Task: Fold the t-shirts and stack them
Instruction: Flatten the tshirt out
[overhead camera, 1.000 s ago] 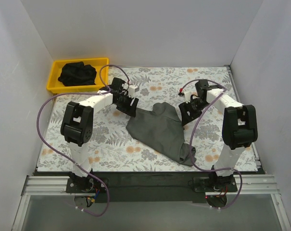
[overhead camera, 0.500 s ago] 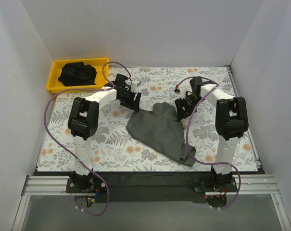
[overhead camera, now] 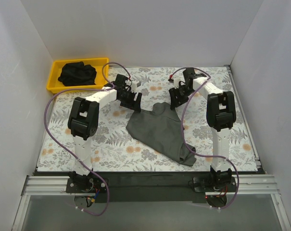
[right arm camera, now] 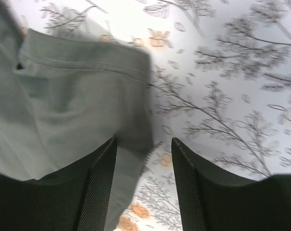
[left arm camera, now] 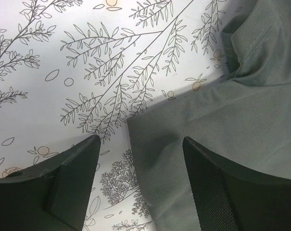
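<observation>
A charcoal-grey t-shirt point(overhead camera: 159, 131) lies crumpled on the floral table cover, stretching from the middle toward the front right. Another dark t-shirt point(overhead camera: 77, 73) lies bunched in the yellow tray point(overhead camera: 55, 84). My left gripper point(overhead camera: 132, 102) is open just above the shirt's far-left corner; its wrist view shows the shirt's edge point(left arm camera: 150, 144) between the jaws point(left arm camera: 140, 187). My right gripper point(overhead camera: 176, 98) is open above the shirt's far-right corner; its wrist view shows a hemmed corner point(right arm camera: 87, 91) reaching into the gap point(right arm camera: 144, 183).
The yellow tray stands at the back left corner. White walls close in the back and both sides. Purple cables loop off both arms. A black rail point(overhead camera: 145, 180) runs along the table's near edge.
Both grippers have moved toward the back of the table, the right one farther. The shirt has stayed on the table in nearly the same shape.
</observation>
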